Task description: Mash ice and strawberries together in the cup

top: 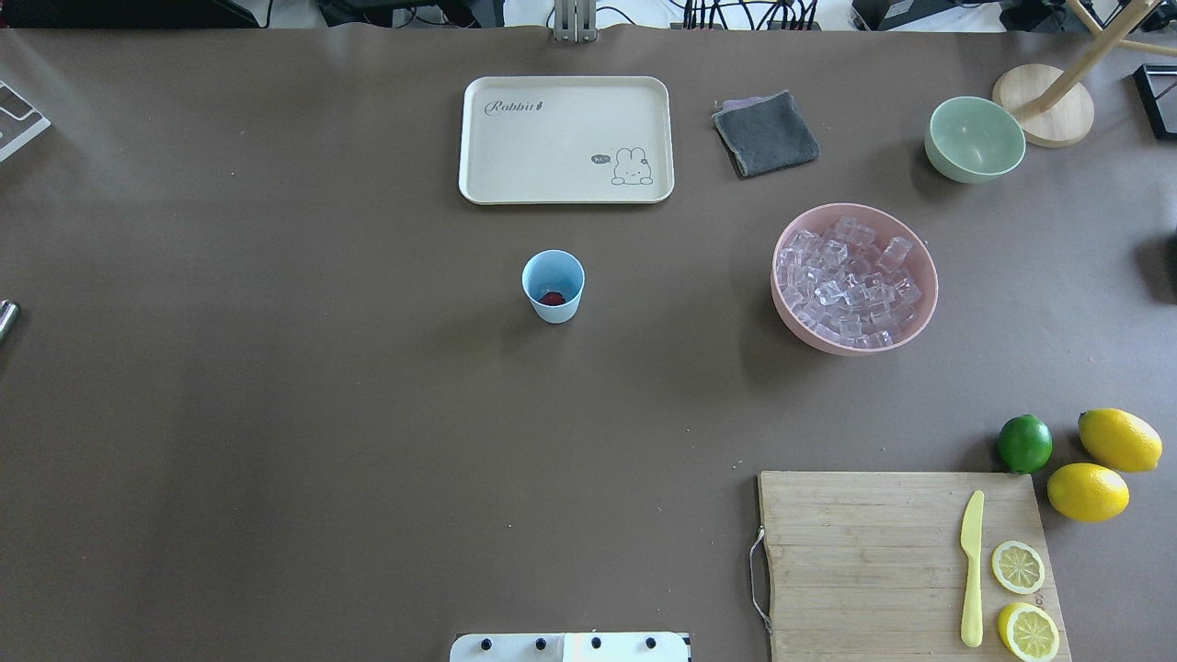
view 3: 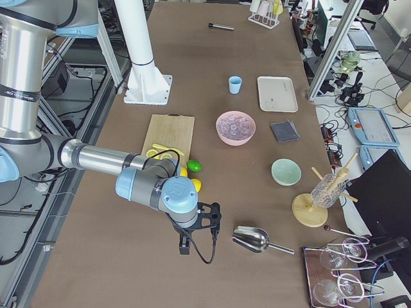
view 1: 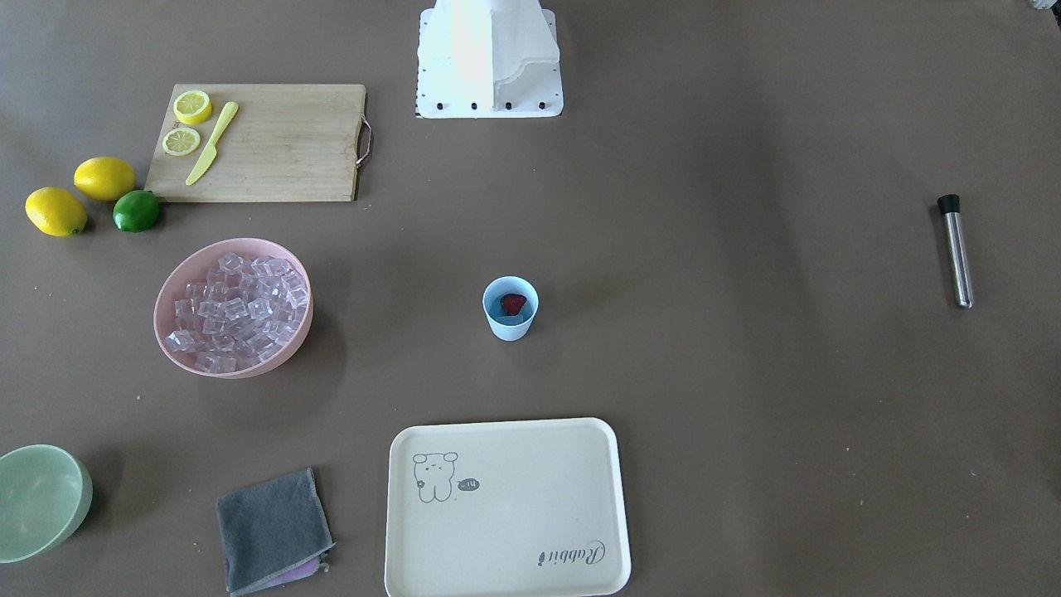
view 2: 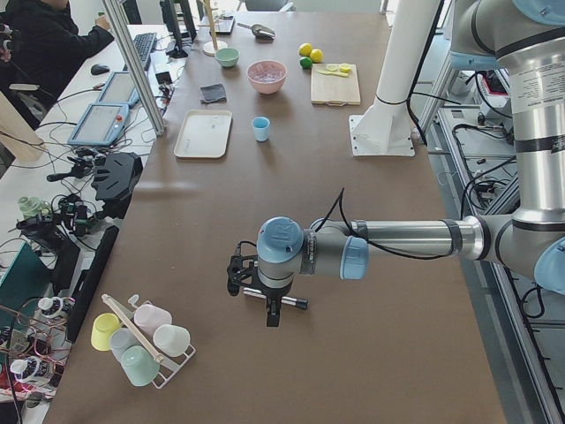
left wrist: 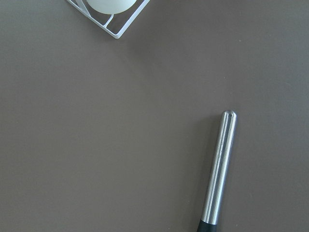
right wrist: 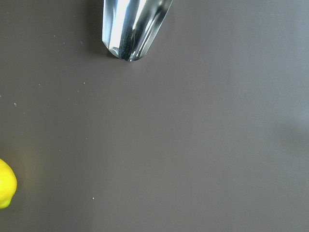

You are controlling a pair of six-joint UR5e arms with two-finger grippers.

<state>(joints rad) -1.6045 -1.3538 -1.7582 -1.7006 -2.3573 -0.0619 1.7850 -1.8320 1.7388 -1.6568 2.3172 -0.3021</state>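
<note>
1. The cup (view 1: 510,308) stands upright near the middle of the table, on the bare brown surface, touching nothing else.
2. The strawberry (view 1: 513,303) lies inside the cup, at the bottom.
3. The ice (view 1: 236,311) is heaped in a pink bowl (view 1: 178,274) on the robot's right side of the table, well apart from the cup.
4. A cream tray (view 1: 514,514) lies beyond the cup on the far side from the robot. A grey cloth (view 1: 272,529) and a pale-green bowl (view 1: 41,497) lie further to the robot's right of it.
5. A wooden cutting board (view 1: 282,141) lies near the robot on its right. It carries a yellow knife (view 1: 211,143) and two lemon slices (view 1: 191,107), with two whole lemons (view 1: 104,178) and a lime (view 1: 136,211) just beside it.
6. A steel rod with a black cap (view 1: 956,250) lies flat far out on the robot's left side.
7. The left gripper (view 2: 238,276) hangs over the table's left end, near a rack of cups (view 2: 141,340). Its fingers are open, and its wrist camera sees only the rod and a corner of the rack.
8. The right gripper (view 3: 209,215) hangs over the table's right end, near a metal scoop (view 3: 257,239). It is open too.
</note>
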